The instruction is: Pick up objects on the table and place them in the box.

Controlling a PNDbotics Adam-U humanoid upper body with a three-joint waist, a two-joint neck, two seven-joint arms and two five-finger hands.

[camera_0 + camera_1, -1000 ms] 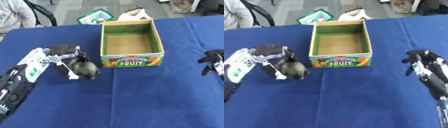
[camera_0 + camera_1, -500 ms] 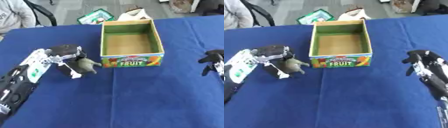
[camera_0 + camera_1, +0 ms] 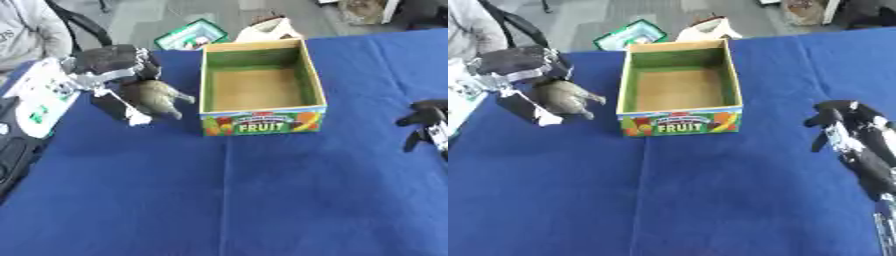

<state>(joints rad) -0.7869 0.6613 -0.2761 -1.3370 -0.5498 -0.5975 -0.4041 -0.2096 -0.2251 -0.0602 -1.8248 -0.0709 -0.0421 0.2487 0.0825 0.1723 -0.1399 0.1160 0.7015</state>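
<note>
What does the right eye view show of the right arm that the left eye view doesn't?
Only the right eye view shows the right hand with its forearm running down to the lower edge. Only the left eye view shows more of the left arm's white and black forearm at the left border. Both show the left hand curled round the grey-green toy beside the FRUIT box, which looks empty, on the blue table.

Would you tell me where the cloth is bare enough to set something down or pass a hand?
The near half of the blue table, in front of the fruit box, is bare, as is the strip between the box and the right hand. It is crowded left of the box, where the left hand holds a grey-brown toy.
</note>
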